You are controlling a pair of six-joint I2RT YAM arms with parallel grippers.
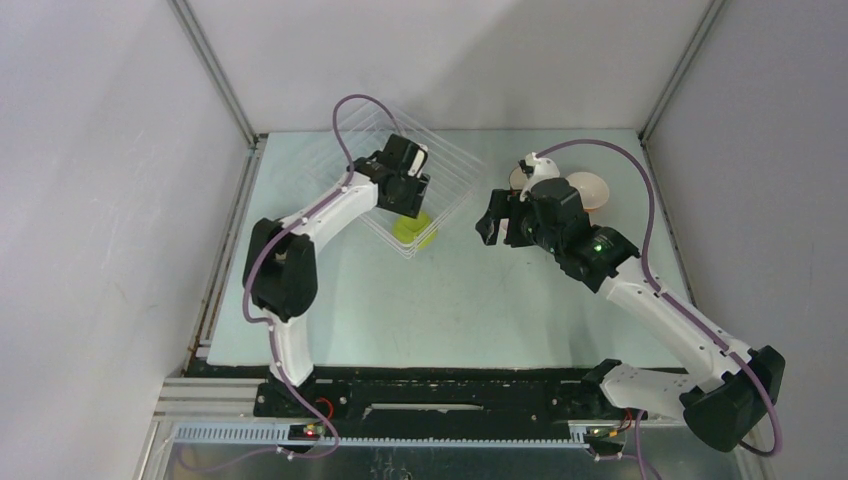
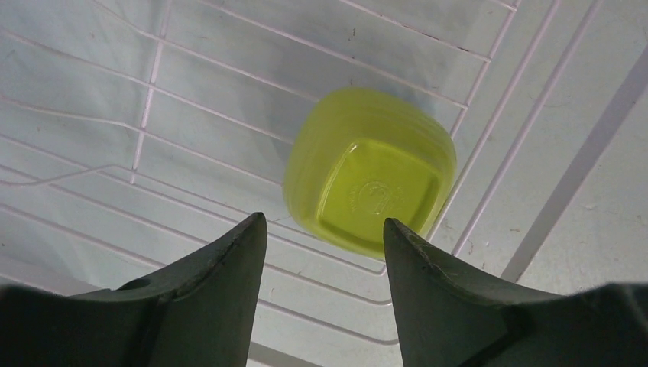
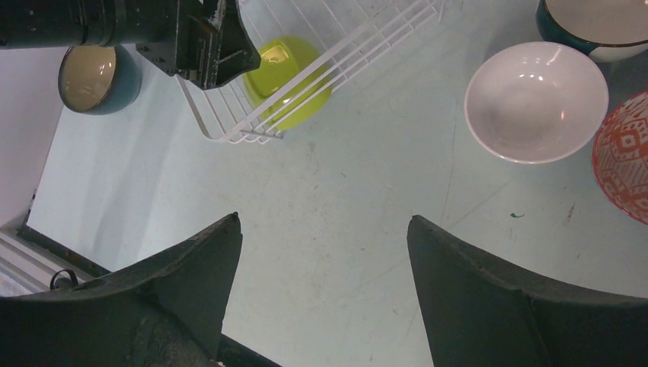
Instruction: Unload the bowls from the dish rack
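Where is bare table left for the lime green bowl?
Bare: the wide stretch of pale table between the white wire dish rack and the near edge. Crowded: far right, around the white round bowl and orange patterned bowl.

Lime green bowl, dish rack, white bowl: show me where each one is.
lime green bowl (image 2: 374, 191): left wrist view, upturned base.
dish rack (image 3: 221, 126): right wrist view, near corner wires.
white bowl (image 3: 535, 99): right wrist view, inside.

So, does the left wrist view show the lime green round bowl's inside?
No, the lime green bowl shows only its stamped base there.
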